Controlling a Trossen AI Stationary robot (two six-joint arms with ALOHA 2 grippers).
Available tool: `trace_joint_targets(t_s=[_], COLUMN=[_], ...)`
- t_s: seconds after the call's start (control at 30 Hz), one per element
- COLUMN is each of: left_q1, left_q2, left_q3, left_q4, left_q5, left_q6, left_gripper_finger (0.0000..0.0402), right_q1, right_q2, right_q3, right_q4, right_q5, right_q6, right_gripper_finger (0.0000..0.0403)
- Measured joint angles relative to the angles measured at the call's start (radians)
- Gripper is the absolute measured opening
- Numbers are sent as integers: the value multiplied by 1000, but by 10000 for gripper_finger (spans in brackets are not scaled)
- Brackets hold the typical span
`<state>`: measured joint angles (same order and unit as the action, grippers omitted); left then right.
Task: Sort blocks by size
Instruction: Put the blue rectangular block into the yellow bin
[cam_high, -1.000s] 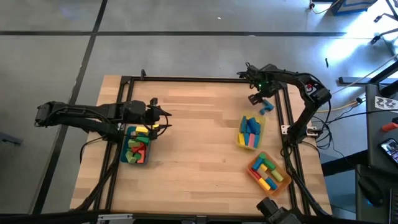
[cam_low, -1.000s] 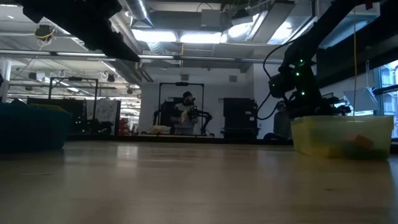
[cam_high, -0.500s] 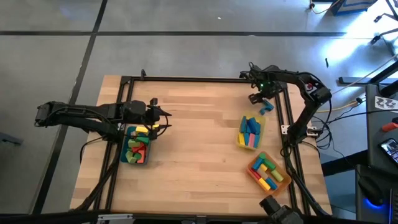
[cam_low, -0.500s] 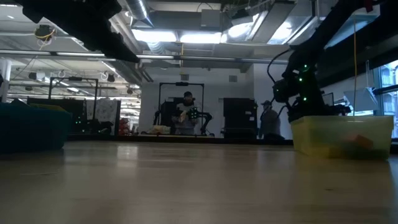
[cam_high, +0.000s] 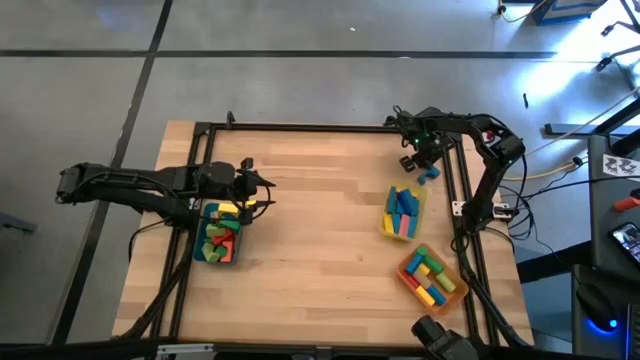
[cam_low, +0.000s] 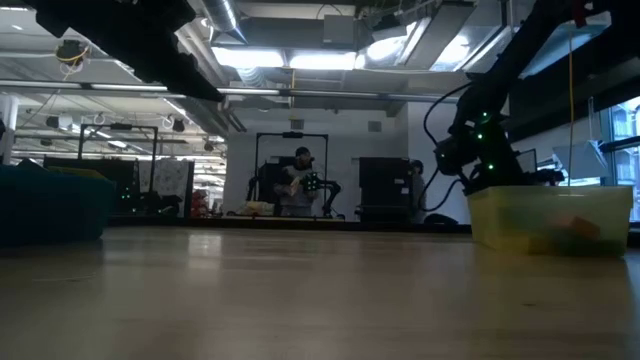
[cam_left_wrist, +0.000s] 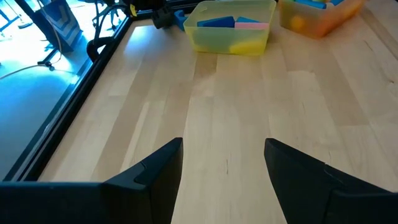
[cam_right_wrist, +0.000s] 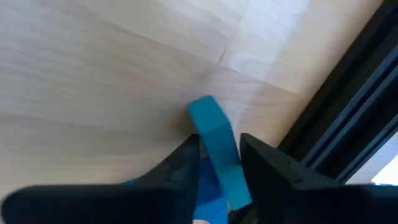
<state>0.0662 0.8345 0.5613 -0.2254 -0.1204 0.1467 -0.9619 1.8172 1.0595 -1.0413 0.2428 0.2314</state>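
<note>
In the high view we see the right gripper (cam_high: 424, 166) at the upper right of the frame, beside the black table frame (cam_high: 455, 180), with a blue block (cam_high: 429, 174) at its tips. The right wrist view shows that blue block (cam_right_wrist: 217, 152) standing between the two dark fingers (cam_right_wrist: 183, 163), which press against its sides; its lower end is just above the bottom frame edge. Below it sits the yellow tray (cam_high: 401, 213) of blue and pink blocks, and lower right the orange tray (cam_high: 432, 278). At the left, the left gripper (cam_high: 258, 192) hovers above the teal tray (cam_high: 222, 235), partly hiding it; its fingers (cam_left_wrist: 155, 174) stand wide apart over bare wood. In the low view the trays' contents are hard to make out.
</note>
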Motion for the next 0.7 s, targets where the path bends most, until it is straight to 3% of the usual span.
trace_joint_targets(t_s=[0.17, 0.7], left_q1=[0, 0], left_q2=[0, 0], left_q3=[0, 0], left_q4=[0, 1], left_q5=[0, 0], left_q6=[0, 12], left_gripper_finger=[211, 211], right_q1=[0, 0], right_q2=[0, -2], right_q3=[0, 3], right_q4=[-4, 24], right_q5=[1, 21], right_q6=[-30, -109], right_gripper_finger=[56, 59])
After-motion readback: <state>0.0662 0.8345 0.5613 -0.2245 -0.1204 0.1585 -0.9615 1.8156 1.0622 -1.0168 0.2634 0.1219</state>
